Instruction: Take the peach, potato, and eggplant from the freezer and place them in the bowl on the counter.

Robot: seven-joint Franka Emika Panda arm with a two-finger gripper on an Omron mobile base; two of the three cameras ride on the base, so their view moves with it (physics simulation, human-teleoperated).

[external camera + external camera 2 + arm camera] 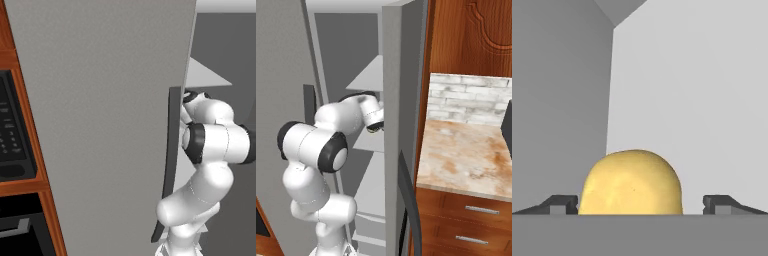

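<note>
The freezer [100, 125] stands with its doors ajar, and my white arm [341, 120] reaches in between them over the pale shelves [368, 75]. In the hand view the pale-yellow potato [631, 182] lies on a shelf right in front of the hand, against the grey inner walls. My gripper [639, 202] is open. Its dark fingertips [562, 204] stand wide on either side of the potato, with a gap to each. The peach, the eggplant and the bowl are out of view. The beige marbled counter [466, 155] lies to the right of the freezer.
A long dark door handle [170, 160] runs down beside my arm, and another handle [408, 200] curves down the right door. The black oven [12, 135] sits in wooden cabinetry at the left. Wooden drawers with silver bars [481, 210] are under the counter.
</note>
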